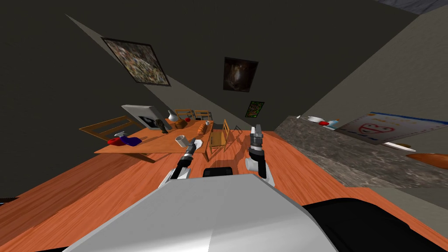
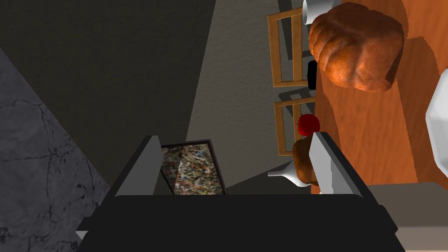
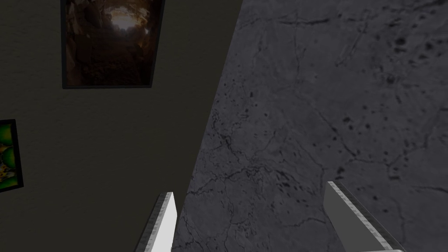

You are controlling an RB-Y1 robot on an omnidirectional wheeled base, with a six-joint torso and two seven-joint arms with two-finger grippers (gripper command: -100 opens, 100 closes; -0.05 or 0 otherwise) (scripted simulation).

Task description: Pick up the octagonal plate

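At table [image 1: 153, 143] edge, L gripper [image 2: 235, 136] open beside white plate [image 1: 198, 143]; R gripper [image 3: 250, 188] open.

Dark walls [image 1: 65, 65], framed pictures [image 1: 136, 61]; orange wood floor [image 1: 87, 188]; wooden table [image 1: 153, 145], chairs [image 1: 218, 138]; stone counter [image 1: 341, 148].

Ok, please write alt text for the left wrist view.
The open, empty left gripper is at the edge of an orange-brown wooden table. On it lie a round brown bread loaf and a small red apple; the edge of a white faceted plate shows nearby.
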